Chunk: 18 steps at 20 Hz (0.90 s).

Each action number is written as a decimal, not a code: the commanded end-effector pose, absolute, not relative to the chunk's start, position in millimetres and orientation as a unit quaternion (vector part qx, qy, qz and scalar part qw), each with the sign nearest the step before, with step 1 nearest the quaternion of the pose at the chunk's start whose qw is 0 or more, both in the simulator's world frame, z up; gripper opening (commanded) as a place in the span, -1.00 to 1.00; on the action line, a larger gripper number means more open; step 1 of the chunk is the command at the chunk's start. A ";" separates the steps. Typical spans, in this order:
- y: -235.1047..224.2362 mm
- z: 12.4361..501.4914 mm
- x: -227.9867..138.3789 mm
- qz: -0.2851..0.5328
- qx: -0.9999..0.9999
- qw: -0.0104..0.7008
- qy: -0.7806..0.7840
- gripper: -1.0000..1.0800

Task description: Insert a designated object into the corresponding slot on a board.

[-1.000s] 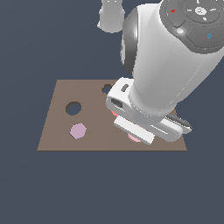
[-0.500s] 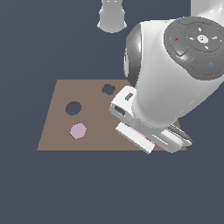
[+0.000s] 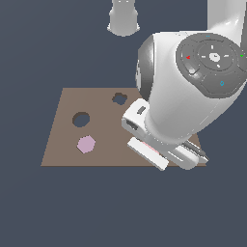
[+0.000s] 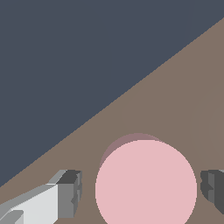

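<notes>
The light pink round disc (image 4: 146, 183) lies on the brown board (image 4: 183, 100), close to one of its edges. My gripper (image 4: 142, 190) stands open around it, with one finger (image 4: 70, 192) on each side and a small gap to the disc on both sides. In the exterior view the arm's hand (image 3: 161, 150) hangs low over the board's front right part and hides most of the disc. The round dark slot (image 3: 81, 119) is on the board's (image 3: 62, 106) left part, far from the hand.
A smaller lobed dark hole (image 3: 119, 99) sits near the board's far edge. A mauve hexagon (image 3: 86, 144) lies in front of the round slot. The arm's white base (image 3: 124, 18) stands beyond the board.
The hand has moved toward the exterior view's right and lower over the board's front right corner. The pink disc, partly seen under the hand a second ago, is now mostly covered.
</notes>
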<state>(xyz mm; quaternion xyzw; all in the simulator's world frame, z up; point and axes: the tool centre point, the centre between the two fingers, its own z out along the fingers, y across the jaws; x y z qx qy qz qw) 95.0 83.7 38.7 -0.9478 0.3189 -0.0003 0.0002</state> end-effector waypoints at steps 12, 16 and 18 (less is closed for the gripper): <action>83.7 29.9 94.8 0.000 -0.948 0.000 0.319 -1.00; 84.0 33.1 95.1 0.000 -0.948 0.000 0.319 -1.00; 83.5 35.0 95.2 0.000 -0.948 0.000 0.319 -1.00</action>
